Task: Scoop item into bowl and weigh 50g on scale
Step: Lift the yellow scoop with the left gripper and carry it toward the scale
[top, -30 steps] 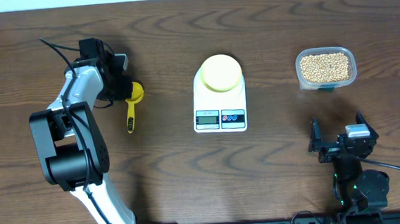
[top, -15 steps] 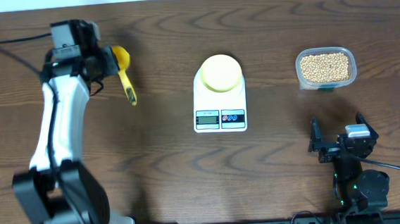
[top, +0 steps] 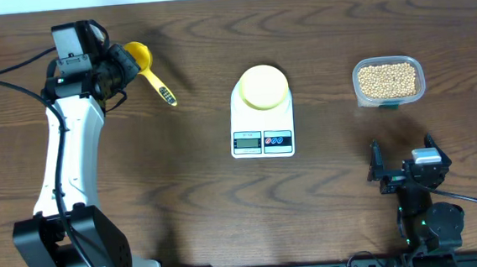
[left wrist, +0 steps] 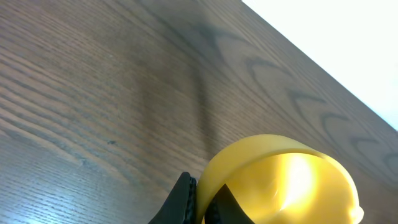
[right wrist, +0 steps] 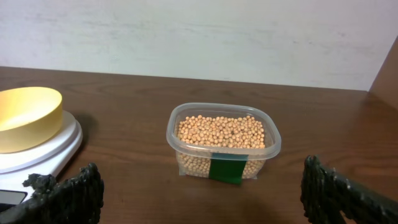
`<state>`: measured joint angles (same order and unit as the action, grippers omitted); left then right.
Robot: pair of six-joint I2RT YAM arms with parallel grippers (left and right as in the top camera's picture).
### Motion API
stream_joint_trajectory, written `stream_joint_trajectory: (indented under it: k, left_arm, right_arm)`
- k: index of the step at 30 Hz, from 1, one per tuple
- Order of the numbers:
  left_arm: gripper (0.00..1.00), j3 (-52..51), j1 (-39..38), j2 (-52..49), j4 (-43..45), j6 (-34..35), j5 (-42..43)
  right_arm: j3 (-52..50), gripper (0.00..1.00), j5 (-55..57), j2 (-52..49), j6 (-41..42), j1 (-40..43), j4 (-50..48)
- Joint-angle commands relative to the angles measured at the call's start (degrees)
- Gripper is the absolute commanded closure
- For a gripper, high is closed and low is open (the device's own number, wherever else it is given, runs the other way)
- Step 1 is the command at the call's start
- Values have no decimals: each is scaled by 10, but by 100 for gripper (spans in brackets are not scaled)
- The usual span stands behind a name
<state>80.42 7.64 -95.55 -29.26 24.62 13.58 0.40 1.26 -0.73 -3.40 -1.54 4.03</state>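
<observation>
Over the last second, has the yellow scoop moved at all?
Yes. The yellow scoop, held by the left gripper, has moved toward the table's far edge: earlier level with the scale, now mostly past its far end.

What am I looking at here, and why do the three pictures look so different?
Two robot arms work at a wooden table. The wide picture comes from a camera overhead; the other two come from a camera on each arm's wrist. The left gripper is shut on a yellow scoop, which fills the lower right of its wrist view. The right gripper rests open, facing a clear tub of beans. In the middle, a pale-yellow bowl sits on a white scale.
</observation>
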Motion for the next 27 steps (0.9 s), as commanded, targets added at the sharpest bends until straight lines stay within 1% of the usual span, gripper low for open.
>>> stream_joint_trajectory:
  k: [1, 16, 19, 23, 25, 27]
  left_arm:
    - [92, 4, -7, -3, 5, 14, 8]
    - [92, 4, -50, -3, 25, 18, 8]
    - [92, 4, -59, -3, 24, 73, 8]
    - [92, 4, -65, -3, 23, 118, 8]
    - [92, 4, -65, -2, 21, 166, 8]
    - [92, 4, -65, -2, 18, 237, 8]
  right_arm:
    - [-1, 1, 0, 2, -5, -5, 2]
    - [-1, 1, 0, 2, -5, -5, 2]
    - [-1, 1, 0, 2, -5, -5, 2]
    - [-1, 1, 0, 2, -5, -5, 2]
    - [-1, 1, 0, 2, -5, -5, 2]
    - [-1, 1, 0, 2, -5, -5, 2]
